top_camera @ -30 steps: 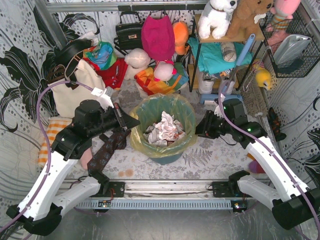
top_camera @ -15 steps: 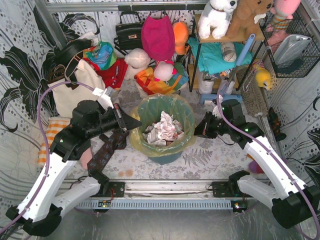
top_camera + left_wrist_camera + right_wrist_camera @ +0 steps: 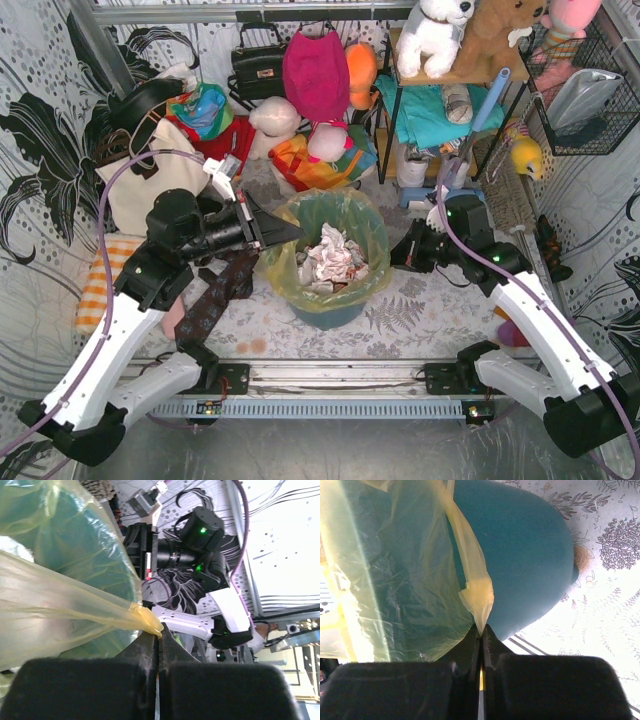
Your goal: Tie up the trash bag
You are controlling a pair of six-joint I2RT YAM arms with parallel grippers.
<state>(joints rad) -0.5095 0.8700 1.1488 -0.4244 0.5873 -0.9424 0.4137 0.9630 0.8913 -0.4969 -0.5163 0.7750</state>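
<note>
The yellow-green trash bag (image 3: 345,215) lines a round teal-blue bin (image 3: 335,312) in the middle, with crumpled white paper (image 3: 330,258) inside. My left gripper (image 3: 296,233) is shut on the bag's left rim, over the bin's left edge. In the left wrist view the fingertips (image 3: 159,636) pinch a yellow fold of the bag (image 3: 75,615). My right gripper (image 3: 396,263) is shut on the bag's right rim. In the right wrist view its tips (image 3: 481,630) pinch a strip of the bag (image 3: 470,565) beside the bin wall (image 3: 530,555).
Handbags, a red pouch and soft toys (image 3: 315,75) are piled behind the bin. A shelf (image 3: 450,90) with plush animals stands at the back right. A dark patterned cloth (image 3: 215,300) lies left of the bin, with an orange striped cloth (image 3: 100,280) further left.
My left gripper has moved up and to the right, drawing the bag's left rim inward over the bin. The right gripper has barely moved.
</note>
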